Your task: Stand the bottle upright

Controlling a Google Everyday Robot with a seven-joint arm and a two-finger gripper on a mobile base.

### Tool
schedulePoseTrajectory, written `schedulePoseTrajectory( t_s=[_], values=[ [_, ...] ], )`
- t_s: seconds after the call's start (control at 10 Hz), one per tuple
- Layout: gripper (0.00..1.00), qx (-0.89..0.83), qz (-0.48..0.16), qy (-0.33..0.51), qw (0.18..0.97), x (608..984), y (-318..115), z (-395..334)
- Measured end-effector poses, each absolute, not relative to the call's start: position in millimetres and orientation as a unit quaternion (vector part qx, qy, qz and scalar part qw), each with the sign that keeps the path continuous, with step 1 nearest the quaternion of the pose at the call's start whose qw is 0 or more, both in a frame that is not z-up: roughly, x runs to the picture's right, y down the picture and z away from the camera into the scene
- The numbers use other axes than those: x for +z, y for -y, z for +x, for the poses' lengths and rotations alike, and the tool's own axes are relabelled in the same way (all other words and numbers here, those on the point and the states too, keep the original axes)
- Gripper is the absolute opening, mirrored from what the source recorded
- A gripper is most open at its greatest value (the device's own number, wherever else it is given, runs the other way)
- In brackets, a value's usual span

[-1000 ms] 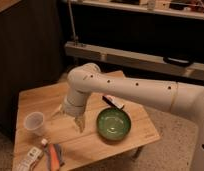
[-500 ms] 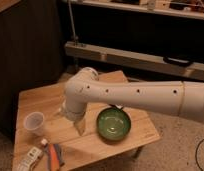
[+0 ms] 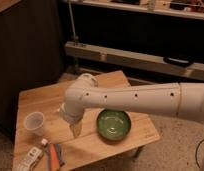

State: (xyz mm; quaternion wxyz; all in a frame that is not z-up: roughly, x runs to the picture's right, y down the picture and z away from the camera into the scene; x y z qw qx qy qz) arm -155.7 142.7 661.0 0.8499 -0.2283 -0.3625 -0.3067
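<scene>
Camera view shows the bottle lying flat on the desk, nearer the camera than the cup, so it must be tipped up by one end. The tool hangs just right of the cup, fingers spread and empty, apparently poised to reach for the bottle.

I see warm yellowish light from above; table top & white arm well lit, far bkgd v. dark. Gripper, jaws apart, hangs well above table just left of green bowl, tinted tan. Mild sheen inside bowl.
</scene>
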Motion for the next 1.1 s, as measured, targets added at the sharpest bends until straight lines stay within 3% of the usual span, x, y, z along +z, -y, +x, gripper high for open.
schedulePoseTrajectory(
  t_s=[0.3, 0.7, 1.1],
  values=[
    [0.80, -0.306, -0.266, 0.390, 0.827, 680.0, -138.0, -165.9],
    [0.79, -0.304, -0.350, 0.425, 0.778, 719.4, -179.9, -188.8],
    [0.45, -0.317, -0.370, 0.439, 0.755, 724.2, -194.6, -198.6]
  ],
)
